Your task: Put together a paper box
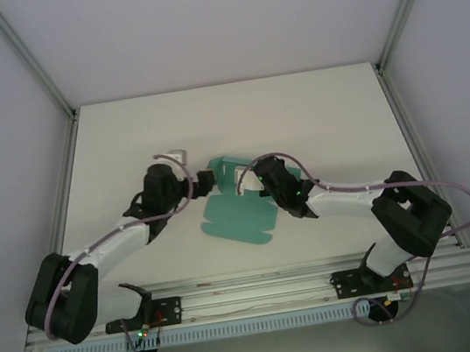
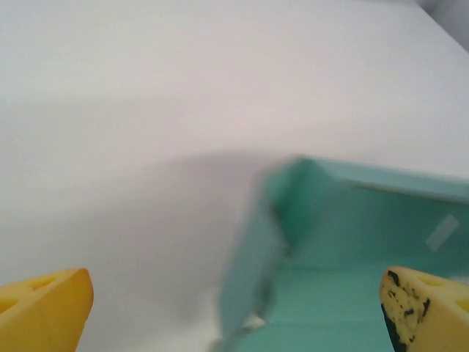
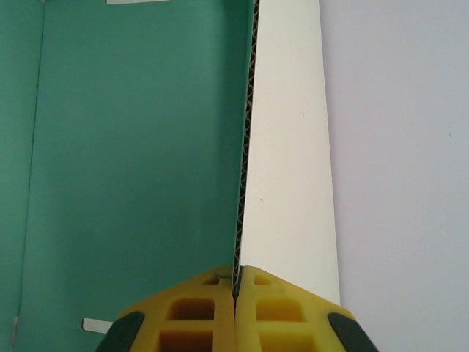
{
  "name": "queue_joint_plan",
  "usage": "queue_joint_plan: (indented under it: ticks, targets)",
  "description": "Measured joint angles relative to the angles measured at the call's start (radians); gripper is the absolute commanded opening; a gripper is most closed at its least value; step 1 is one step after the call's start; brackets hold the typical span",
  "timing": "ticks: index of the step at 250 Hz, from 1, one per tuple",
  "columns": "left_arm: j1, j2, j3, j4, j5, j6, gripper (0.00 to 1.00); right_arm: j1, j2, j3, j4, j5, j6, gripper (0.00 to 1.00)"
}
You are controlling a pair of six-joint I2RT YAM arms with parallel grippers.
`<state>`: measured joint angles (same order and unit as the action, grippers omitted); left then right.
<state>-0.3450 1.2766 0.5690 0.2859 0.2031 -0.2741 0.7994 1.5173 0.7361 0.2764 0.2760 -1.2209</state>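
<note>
The paper box [image 1: 239, 215] is lying mid-frame, pointing left-right. The right hand [image 3: 236, 282] is pinching its flap; the left hand [image 1: 206, 180] is gaping.

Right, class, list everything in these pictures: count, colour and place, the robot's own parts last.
paper box: 1, teal-green inside, white outside, table middle, partly folded.
table: 1, white, under the box.
frame posts: 2, grey, far corners.
rail: 1, silver, near edge.
left arm: 1, black and white, left of box.
right arm: 1, black and white, right of box.
left gripper: 1, yellow fingers, open at the box's left edge.
right gripper: 1, yellow fingers, shut on a box flap.
</note>
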Motion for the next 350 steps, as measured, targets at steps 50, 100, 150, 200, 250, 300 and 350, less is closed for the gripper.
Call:
queue_joint_plan:
  ticks: [50, 100, 150, 200, 250, 300, 350]
  targets:
    - [0.166, 0.069, -0.011, -0.027, 0.008, -0.092, 0.94, 0.0, 0.0, 0.0, 0.0, -0.001, -0.003, 0.0]
    - [0.106, 0.212, -0.01, 0.069, 0.207, -0.042, 0.82, 0.0, 0.0, 0.0, 0.001, -0.007, -0.003, 0.0]
    - [-0.018, 0.296, 0.054, 0.124, 0.285, 0.051, 0.71, 0.003, 0.0, 0.0, 0.0, -0.007, -0.011, 0.0]
    - [-0.026, 0.362, 0.101, 0.152, 0.314, 0.1, 0.62, 0.004, 0.0, 0.001, -0.001, -0.007, -0.012, 0.0]
    - [-0.06, 0.415, 0.148, 0.157, 0.285, 0.127, 0.61, 0.01, 0.007, 0.013, -0.013, -0.002, -0.014, 0.0]
    - [-0.061, 0.462, 0.192, 0.176, 0.263, 0.13, 0.5, 0.009, 0.031, 0.044, -0.027, 0.021, -0.014, 0.0]
    - [-0.075, 0.496, 0.226, 0.194, 0.255, 0.142, 0.41, 0.009, 0.042, 0.061, -0.039, 0.024, -0.01, 0.0]
